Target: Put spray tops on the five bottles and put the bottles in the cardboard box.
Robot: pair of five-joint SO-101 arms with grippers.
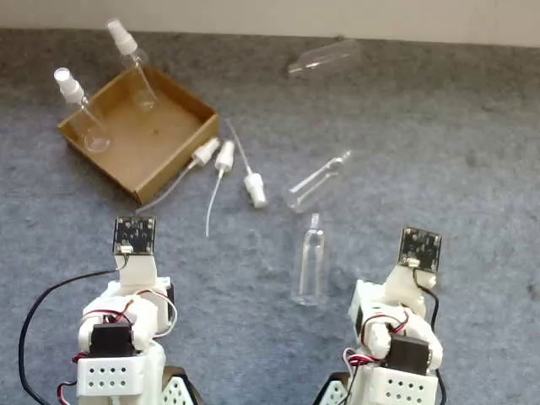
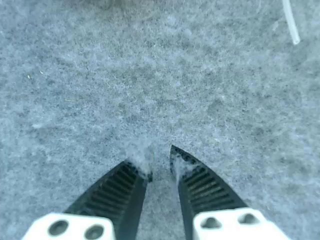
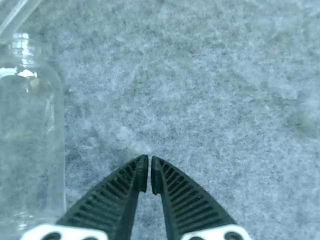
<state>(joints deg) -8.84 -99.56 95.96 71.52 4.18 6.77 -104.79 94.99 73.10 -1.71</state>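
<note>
Where the high view looks down on the grey tabletop [image 1: 472,152], the cardboard box [image 1: 169,164] sits at the far side ahead of the left arm [image 1: 126,312]. Two bottles stand inside it with tops already on: the corner bottle [image 1: 84,114] and the rear bottle [image 1: 137,72]. Just beside the box's near corner lie three loose tops with their tubes trailing: the nearest spray top [image 1: 205,152], the second spray top [image 1: 225,155] close to it, and the third spray top [image 1: 255,191] a little apart. Three bottles have no tops. The far bottle [image 1: 325,57] lies on its side near the tabletop's back edge. The middle bottle [image 1: 316,184] lies on its side near the third spray top. The near bottle [image 1: 310,261] lies on its side between the two arms, nearer the right arm [image 1: 401,329].

In the left wrist view, the left claw [image 2: 159,162] is released, its fingers a small gap apart with only the felt-like surface between them. The end of a thin tube [image 2: 290,22] lies well beyond it.

In the right wrist view, the right claw [image 3: 149,162] is clenched, its tips all but touching and holding nothing. The near bottle [image 3: 30,135] lies on its side just beside it, not touching.
</note>
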